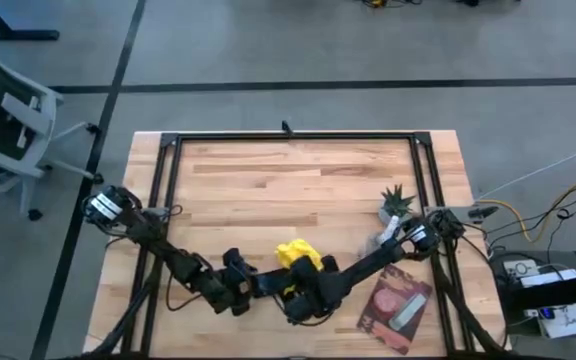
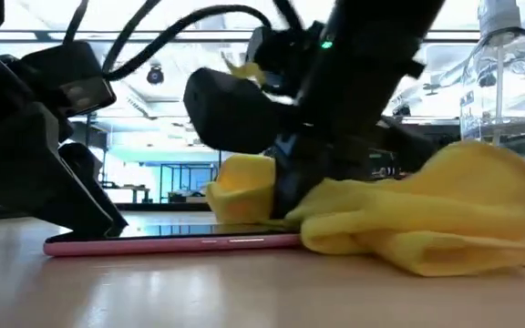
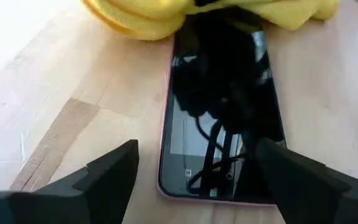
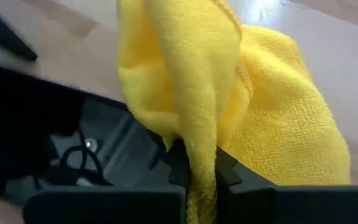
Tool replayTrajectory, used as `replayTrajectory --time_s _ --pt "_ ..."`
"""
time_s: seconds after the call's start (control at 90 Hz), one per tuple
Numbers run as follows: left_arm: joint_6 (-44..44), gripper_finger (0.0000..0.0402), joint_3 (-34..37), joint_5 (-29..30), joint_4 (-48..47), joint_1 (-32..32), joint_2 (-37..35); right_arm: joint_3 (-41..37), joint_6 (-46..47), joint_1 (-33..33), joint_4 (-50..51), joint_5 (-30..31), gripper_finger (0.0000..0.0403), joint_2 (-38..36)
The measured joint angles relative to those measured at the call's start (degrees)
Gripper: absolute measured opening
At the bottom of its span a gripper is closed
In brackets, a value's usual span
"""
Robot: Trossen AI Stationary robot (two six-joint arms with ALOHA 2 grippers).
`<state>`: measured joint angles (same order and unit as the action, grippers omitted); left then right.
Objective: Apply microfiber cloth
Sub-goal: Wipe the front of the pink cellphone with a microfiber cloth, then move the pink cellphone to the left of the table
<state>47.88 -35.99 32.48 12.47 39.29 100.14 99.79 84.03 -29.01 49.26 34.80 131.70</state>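
- Two arms meet low at the front middle of the counter (image 1: 268, 190) in the high view. The microfiber cloth (image 1: 296, 254) lies bunched between them, with the right gripper (image 1: 302, 296) at its near edge and the left gripper (image 1: 238, 290) just beside it. A potted plant (image 1: 397, 200) and a pink-and-dark packet (image 1: 396, 308) sit to the right, apart from the work.
- Low view: the cloth (image 2: 436, 219) slumps on the counter, one fold lifted against a dark gripper; a pink-edged phone (image 2: 171, 241) lies flat, its end under the cloth. A clear spray bottle (image 2: 509, 73) stands behind.
- Left wrist view: the left jaws stand apart, straddling the phone's (image 3: 219, 112) near end without gripping; the cloth (image 3: 166, 15) covers its far end.
- Right wrist view: the right jaws are clamped on a pinched ridge of the cloth (image 4: 197, 93), which drapes over the phone (image 4: 42, 143).
- Judgement: the cloth is light, soft and limp; it will sag and trail, so a bunched fold is the sound hold. The glass screen looks slippery.
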Motion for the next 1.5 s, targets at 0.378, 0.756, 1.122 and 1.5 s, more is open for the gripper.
replayTrajectory --time_s 0.378,0.756,1.122,1.5 --pt "0.00 0.0310 0.09 0.14 0.43 0.02 0.07 0.10 -22.85 0.88 -31.83 -9.16 0.0000 1.42" --pt "0.09 0.0310 0.09 0.03 -0.12 0.00 0.07 0.37 -10.74 0.56 -16.66 -6.94 0.0000 0.89" --pt "0.09 0.0310 0.07 -0.47 -1.13 0.00 0.04 0.00 1.22 -1.12 9.98 -5.95 0.0000 -2.84" --pt "0.09 0.0310 0.09 -1.34 -2.09 -0.02 0.04 0.12 -14.15 6.99 14.80 -4.83 0.0000 -6.31"
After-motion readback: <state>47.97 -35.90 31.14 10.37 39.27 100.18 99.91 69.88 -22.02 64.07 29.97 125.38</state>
